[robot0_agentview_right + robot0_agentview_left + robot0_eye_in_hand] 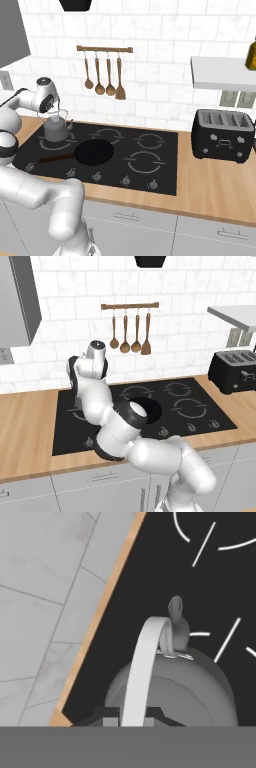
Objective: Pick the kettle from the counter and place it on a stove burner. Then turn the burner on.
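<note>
Over the back-left stove burner (52,145), the end effector (55,114) pinches the kettle (56,130) by its handle — best lowered straight, level and centred on the ring before letting go.

Kettle (56,130) sits upright on black cooktop (165,165), far-left corner, over a broken white ring (47,145). Arm's hand hangs directly above it; gripper (56,116) at the wire handle, closed on it. Black frying pan (94,152) just right of kettle, brown handle pointing left. Toaster (223,135) on tan counter (215,187), well right. Wooden utensils (104,77) hang on tiled wall behind
</note>
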Motion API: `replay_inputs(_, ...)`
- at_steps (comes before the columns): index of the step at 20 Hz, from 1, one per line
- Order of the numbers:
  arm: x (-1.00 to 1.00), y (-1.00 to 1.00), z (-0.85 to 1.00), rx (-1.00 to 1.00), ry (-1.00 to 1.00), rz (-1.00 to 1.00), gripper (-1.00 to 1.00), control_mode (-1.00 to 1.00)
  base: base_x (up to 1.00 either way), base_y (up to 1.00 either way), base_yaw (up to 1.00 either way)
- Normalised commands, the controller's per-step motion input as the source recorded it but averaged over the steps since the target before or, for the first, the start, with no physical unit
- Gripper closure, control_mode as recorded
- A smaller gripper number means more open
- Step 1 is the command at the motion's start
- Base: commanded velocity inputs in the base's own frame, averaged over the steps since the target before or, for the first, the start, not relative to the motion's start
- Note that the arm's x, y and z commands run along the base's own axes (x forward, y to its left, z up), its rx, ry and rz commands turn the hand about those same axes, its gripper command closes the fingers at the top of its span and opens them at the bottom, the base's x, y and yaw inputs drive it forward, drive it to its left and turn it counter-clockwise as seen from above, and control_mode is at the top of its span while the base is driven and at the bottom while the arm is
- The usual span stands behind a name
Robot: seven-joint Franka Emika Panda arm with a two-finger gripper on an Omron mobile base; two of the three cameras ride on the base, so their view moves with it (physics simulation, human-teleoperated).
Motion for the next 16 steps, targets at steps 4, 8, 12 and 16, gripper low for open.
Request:
replay_inputs(4, 0.00, 0.00, -0.02, 0.00, 0.00, 0.00, -1.00, -1.00, 0.00, 0.00, 0.00)
replay_inputs(8, 0.00, 0.00, 0.00, 0.00, 0.00, 0.00, -1.00, -1.00, 0.00, 0.00, 0.00)
replay_inputs(12, -0.04, 0.00, 0.00, 0.00, 0.00, 0.00, -1.00, -1.00, 0.00, 0.00, 0.00)
replay_inputs(16, -0.22, 0.00, 0.07, 0.00, 0.00, 0.00, -1.00, -1.00, 0.00, 0.00, 0.00)
